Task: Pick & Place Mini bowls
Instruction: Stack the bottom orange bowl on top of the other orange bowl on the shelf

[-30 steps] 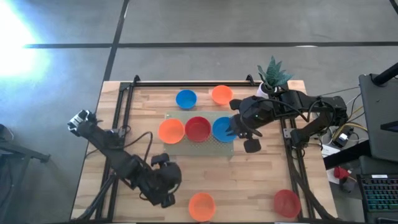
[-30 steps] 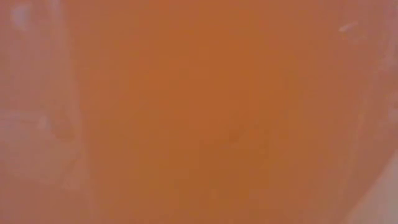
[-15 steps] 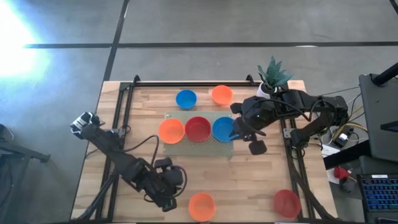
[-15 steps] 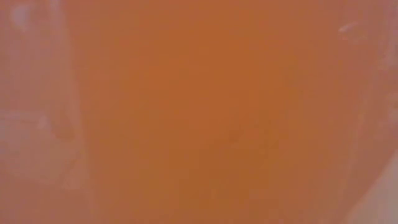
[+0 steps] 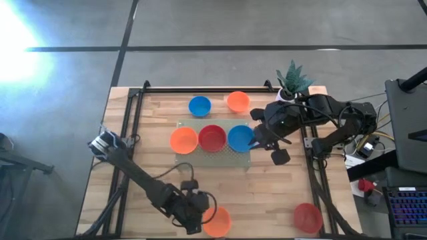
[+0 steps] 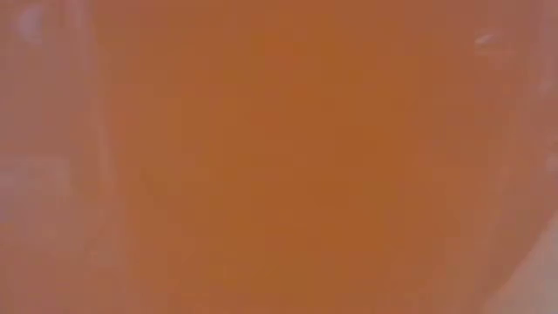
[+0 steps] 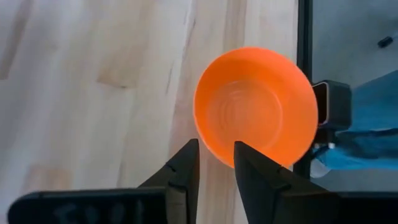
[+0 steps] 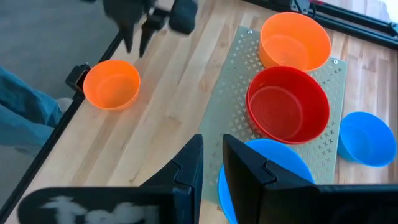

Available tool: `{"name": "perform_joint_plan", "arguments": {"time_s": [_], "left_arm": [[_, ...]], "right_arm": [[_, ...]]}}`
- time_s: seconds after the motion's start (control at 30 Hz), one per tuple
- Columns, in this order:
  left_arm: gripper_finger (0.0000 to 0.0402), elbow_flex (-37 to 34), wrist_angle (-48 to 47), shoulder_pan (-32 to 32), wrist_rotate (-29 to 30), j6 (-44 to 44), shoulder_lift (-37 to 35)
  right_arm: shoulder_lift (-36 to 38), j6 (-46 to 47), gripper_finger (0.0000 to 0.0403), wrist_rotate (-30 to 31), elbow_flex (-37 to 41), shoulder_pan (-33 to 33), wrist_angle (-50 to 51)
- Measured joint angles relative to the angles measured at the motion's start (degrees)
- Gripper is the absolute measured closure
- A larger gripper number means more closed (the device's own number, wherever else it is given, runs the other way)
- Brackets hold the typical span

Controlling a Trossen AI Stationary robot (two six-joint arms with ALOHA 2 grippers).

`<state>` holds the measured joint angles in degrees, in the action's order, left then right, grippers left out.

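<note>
Two dark robot arms are working over a pale wooden slatted table (image 5: pixel 153 160) framed by black rails. Seven small round plastic bowls are showing from above. Three are sitting in a row on a pale green rectangular mat (image 5: pixel 227 157) at the table's middle: an orange bowl on the mat (image 5: pixel 183 141) at the left, a red bowl on the mat (image 5: pixel 212 138) in the centre, and a blue bowl on the mat (image 5: pixel 239 137) at the right.

At the near edge, the left gripper (image 7: pixel 216 163) is hovering just beside a lone orange near-edge bowl (image 5: pixel 217 221), which lies immediately to the gripper's right. Its fingers are standing slightly parted, empty, with the bowl's rim just ahead of their tips. This arm is clearly the nearer one, so the next move probably calls for a short advance to straddle the rim.

The right gripper (image 8: pixel 211 155) is hanging at the right side of the blue bowl on the mat, fingers a little apart and holding nothing.

A blue far bowl (image 5: pixel 199 105) and an orange far bowl (image 5: pixel 237 101) are resting beyond the mat, and a red near-corner bowl (image 5: pixel 307 217) is sitting at the near right. A small white pot with a green plant (image 5: pixel 291 81) is standing at the far right corner. Grey concrete floor is surrounding the table, and the table-level camera is showing only blurred orange.
</note>
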<state>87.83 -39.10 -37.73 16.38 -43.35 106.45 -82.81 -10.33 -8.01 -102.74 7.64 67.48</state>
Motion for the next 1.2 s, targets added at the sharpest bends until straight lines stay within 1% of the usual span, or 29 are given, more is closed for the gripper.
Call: {"name": "perform_joint_plan", "arguments": {"time_s": [0.4, 0.67, 1.07, 1.2], "left_arm": [[0.0309, 0.0, 4.6, 1.5, -0.1, -2.4, 7.2], [0.0309, 0.0, 4.8, 3.0, 0.0, -3.7, 8.7], [0.0309, -0.2, 7.4, 3.0, -0.3, -4.4, 9.6], [0.0309, -2.1, 9.9, 3.0, -0.3, -7.8, 9.6]], "right_arm": [[0.2, -1.1, 0.0346, 0.0, 0.0, 0.0, 0.0], [0.2, -1.3, 0.0346, 0.0, 0.0, 0.0, 0.0], [0.2, -1.3, 0.0346, 0.0, 0.0, 0.0, 0.0], [0.2, -1.3, 0.0346, 0.1, 0.0, 0.0, 0.0]]}}
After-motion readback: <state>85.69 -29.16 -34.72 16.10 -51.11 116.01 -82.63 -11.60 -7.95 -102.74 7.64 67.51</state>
